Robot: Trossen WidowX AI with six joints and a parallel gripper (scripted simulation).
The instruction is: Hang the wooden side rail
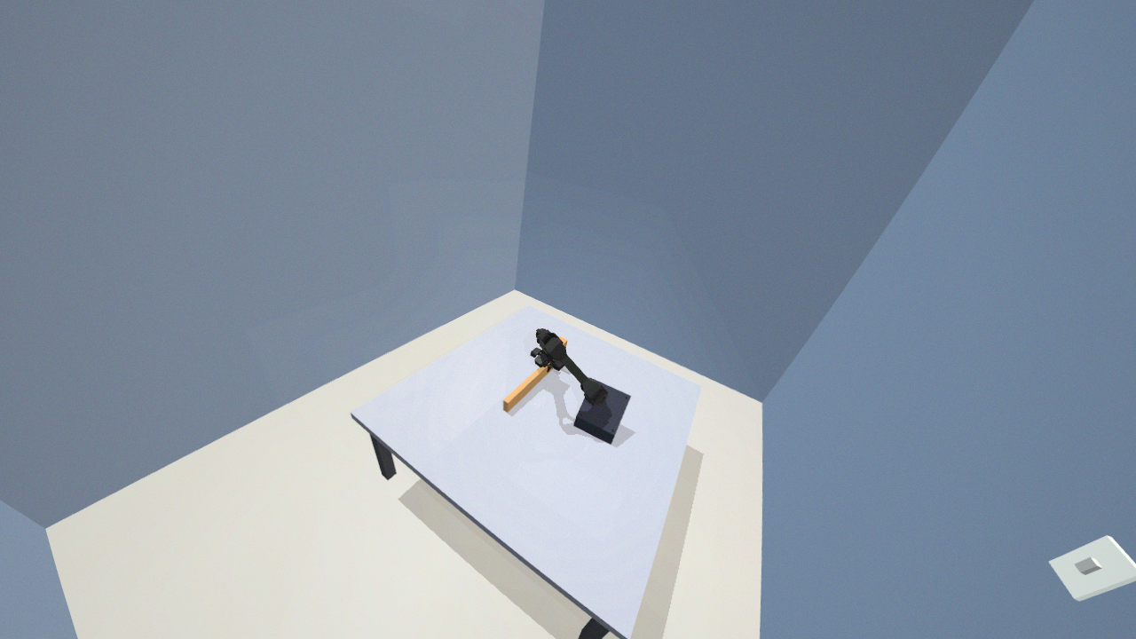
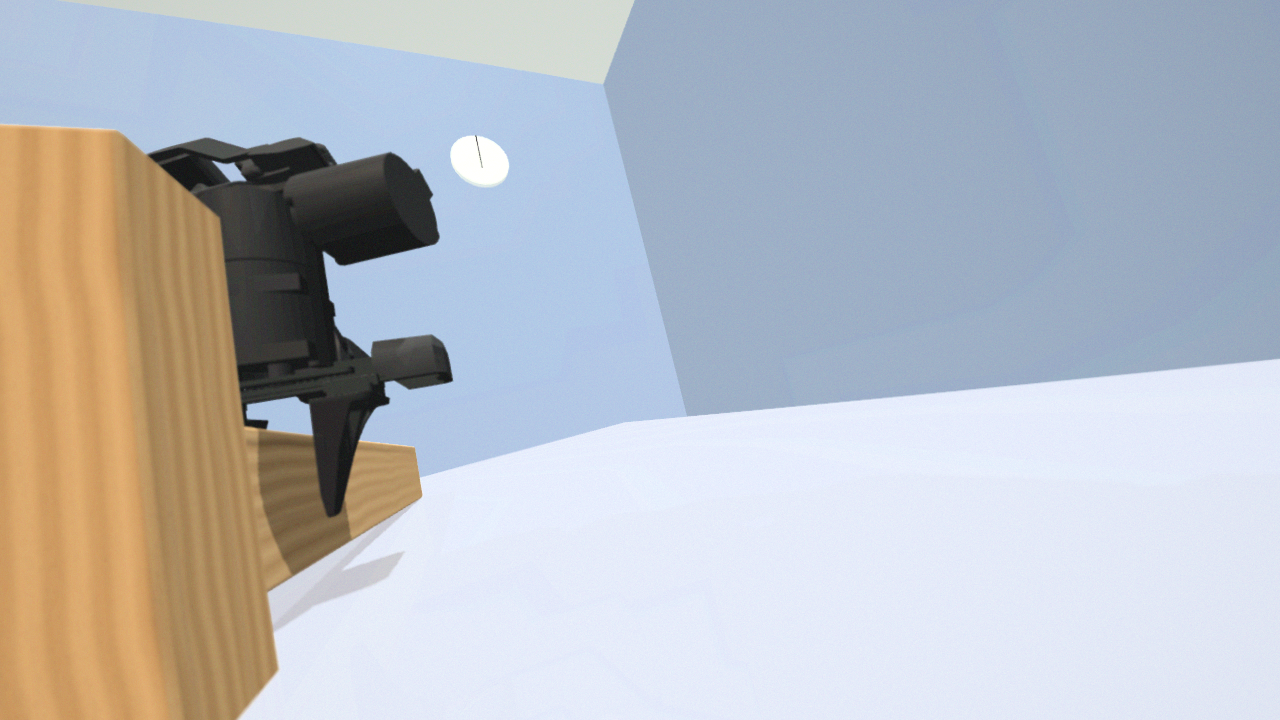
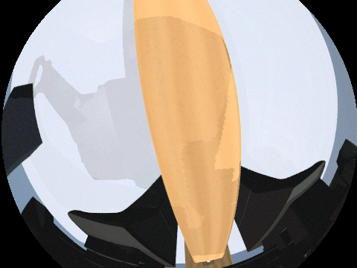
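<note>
The wooden side rail (image 1: 525,388) (image 2: 383,479) (image 3: 178,93) stands on edge, running lengthwise towards the headboard post (image 1: 564,341) (image 2: 71,358) (image 3: 227,257). My gripper (image 1: 548,368) (image 2: 322,504) (image 3: 201,178) points down and is shut on the rail near its post end, one finger on each side. The rail's far end appears to rest on the table. In the exterior view the post hides the rail's near end. The wrist view shows that end close in front of the post. The hooks, slot and pins cannot be made out, so their contact cannot be told.
The arm's dark base block (image 1: 610,413) (image 3: 20,128) stands on the white table (image 1: 556,485) (image 2: 805,582) (image 3: 286,112), to one side of the rail. The arm reaches over from it. The post blocks the left of the exterior view.
</note>
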